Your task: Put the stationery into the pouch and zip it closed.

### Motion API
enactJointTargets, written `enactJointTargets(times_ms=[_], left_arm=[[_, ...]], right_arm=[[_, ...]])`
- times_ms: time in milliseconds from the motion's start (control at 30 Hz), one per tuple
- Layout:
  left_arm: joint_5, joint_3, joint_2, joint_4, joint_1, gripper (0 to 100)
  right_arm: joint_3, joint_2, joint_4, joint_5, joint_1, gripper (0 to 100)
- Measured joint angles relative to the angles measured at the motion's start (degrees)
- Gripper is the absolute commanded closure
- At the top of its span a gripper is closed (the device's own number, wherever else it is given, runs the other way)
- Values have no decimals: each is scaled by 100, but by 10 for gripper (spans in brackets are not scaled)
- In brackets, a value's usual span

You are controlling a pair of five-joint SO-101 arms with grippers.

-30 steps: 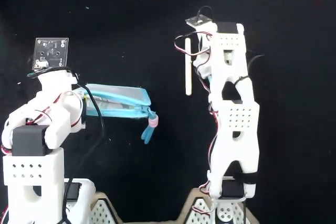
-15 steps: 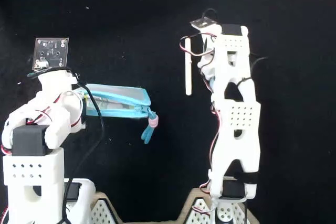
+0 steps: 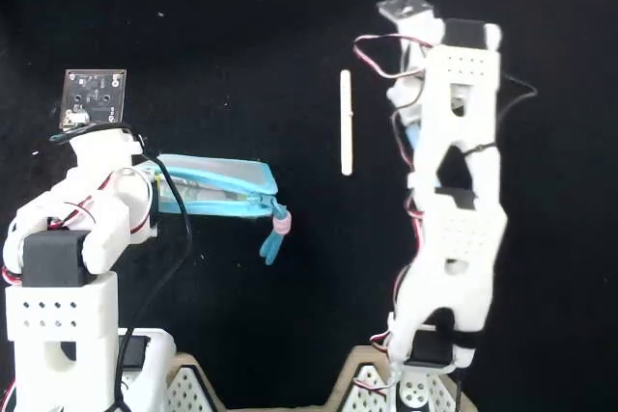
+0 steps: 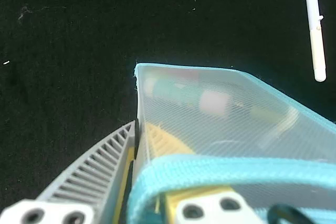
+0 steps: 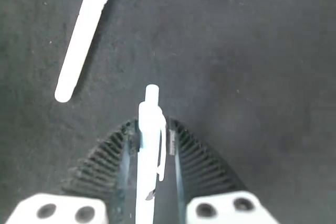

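- High view: on the black desk [image 3: 241,36], the left arm [image 3: 87,209] overlaps one end of the pouch [image 3: 217,185]. The pouch lies with its long axis across the desk. Its strap [image 3: 275,236] trails from the free end, on the side towards the right arm [image 3: 452,190]. The loose pen [image 3: 346,123] lies flat between pouch and right arm, apart from both, its long axis pointing away from the arm bases
- Left wrist view: the left tool [image 4: 140,132] is clamped on the pouch's edge, with the ribbed finger [image 4: 100,177] against the outside of the mesh wall. Blurred stationery [image 4: 212,102] shows through the mesh as teal, pink and white pieces. The loose pen lies on the desk well beyond the pouch
- Right wrist view: the right tool [image 5: 149,129] is closed on the held pen [image 5: 149,150]. That pen runs along the fingers, its tip jutting past them; whether it touches the desk I cannot tell. The loose pen lies ahead and to one side, apart, at a slant to the held pen
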Motion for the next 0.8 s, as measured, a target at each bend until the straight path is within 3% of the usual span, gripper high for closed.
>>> enactJointTargets(times_ms=[467, 800], left_arm=[[0, 0, 0, 0, 0, 967], [0, 0, 0, 0, 0, 967]], right_arm=[[3666, -4844, -589, 0, -308, 988], [5266, -8624, -1143, -1020, -2374, 987]])
